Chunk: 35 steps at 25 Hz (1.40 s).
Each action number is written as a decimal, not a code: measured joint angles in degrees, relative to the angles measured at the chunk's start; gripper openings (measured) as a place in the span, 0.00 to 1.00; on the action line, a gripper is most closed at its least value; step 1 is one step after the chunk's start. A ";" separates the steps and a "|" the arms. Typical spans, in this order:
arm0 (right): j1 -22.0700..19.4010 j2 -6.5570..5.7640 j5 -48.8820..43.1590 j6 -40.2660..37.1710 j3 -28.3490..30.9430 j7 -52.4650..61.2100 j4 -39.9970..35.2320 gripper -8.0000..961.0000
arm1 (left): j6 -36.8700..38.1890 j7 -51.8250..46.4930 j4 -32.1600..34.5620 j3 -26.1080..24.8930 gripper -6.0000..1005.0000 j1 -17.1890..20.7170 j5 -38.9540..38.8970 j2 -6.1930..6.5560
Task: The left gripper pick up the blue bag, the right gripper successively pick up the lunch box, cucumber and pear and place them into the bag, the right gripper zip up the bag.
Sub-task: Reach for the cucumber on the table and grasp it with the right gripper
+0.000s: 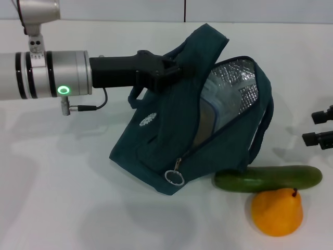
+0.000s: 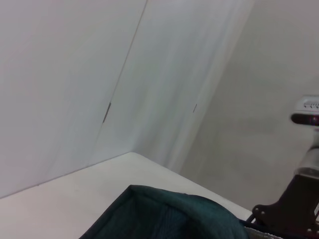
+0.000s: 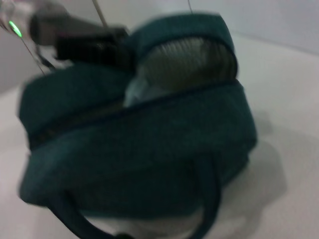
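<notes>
The blue bag [image 1: 171, 146] hangs tilted with its low corner on the white table, its mouth open and its foil lining showing. My left gripper [image 1: 174, 70] is shut on the bag's top edge by the handles and holds it up. Inside the opening a pale, clear shape shows, which looks like the lunch box [image 1: 209, 110]. In front of the bag on the right, the cucumber [image 1: 268, 178] lies on the table, with the pear [image 1: 277, 212] just in front of it. My right gripper [image 1: 318, 127] is at the far right edge, open and empty, away from the bag. The right wrist view shows the blue bag [image 3: 139, 149] close up.
The zipper's ring pull [image 1: 174, 177] dangles at the bag's low front corner. A white wall stands behind the table [image 1: 62, 208]. In the left wrist view mostly the white walls and the table show, with the bag's top fabric [image 2: 169, 214] and part of my body [image 2: 305, 164] at the edges.
</notes>
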 joint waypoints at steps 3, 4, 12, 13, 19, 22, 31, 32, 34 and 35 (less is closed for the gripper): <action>1.56 0.04 -3.19 -2.00 -1.29 1.83 -3.31 0.72 | 0.00 0.00 0.00 0.00 0.05 -0.05 -0.07 0.00; 1.87 0.05 -3.64 -2.78 -2.03 2.47 -4.29 0.73 | 0.00 0.00 0.00 0.00 0.05 -0.04 -0.07 0.00; 3.91 0.25 -9.36 -6.48 -10.73 5.32 -9.96 0.75 | 0.02 0.00 0.00 0.00 0.05 0.32 -0.10 0.00; 5.03 0.44 -11.31 -7.25 -12.09 6.35 -10.07 0.75 | 0.02 0.00 0.00 0.00 0.05 0.26 -0.11 0.00; 7.84 2.01 -17.88 -7.71 -15.16 7.65 -10.26 0.75 | -0.74 0.18 0.07 -0.01 0.05 -0.17 -0.40 0.00; 8.30 2.57 -18.95 -7.18 -16.84 7.54 -10.33 0.75 | -1.56 0.18 0.94 0.00 0.05 -0.58 -0.45 -0.01; 9.42 2.75 -19.23 -5.21 -24.38 7.76 -9.41 0.75 | -2.26 0.69 1.65 0.00 0.05 -1.56 -0.99 -0.03; 9.43 2.77 -19.29 -4.78 -25.23 7.77 -9.38 0.75 | -2.26 0.70 1.66 0.00 0.05 -1.63 -0.99 -0.06; 9.49 2.80 -19.34 -4.24 -26.04 7.77 -9.34 0.75 | -2.27 0.71 1.67 0.00 0.05 -1.64 -0.99 -0.07; 9.59 2.83 -19.36 -3.84 -26.68 7.77 -9.28 0.75 | -2.27 0.71 1.67 0.00 0.05 -1.66 -0.99 -0.08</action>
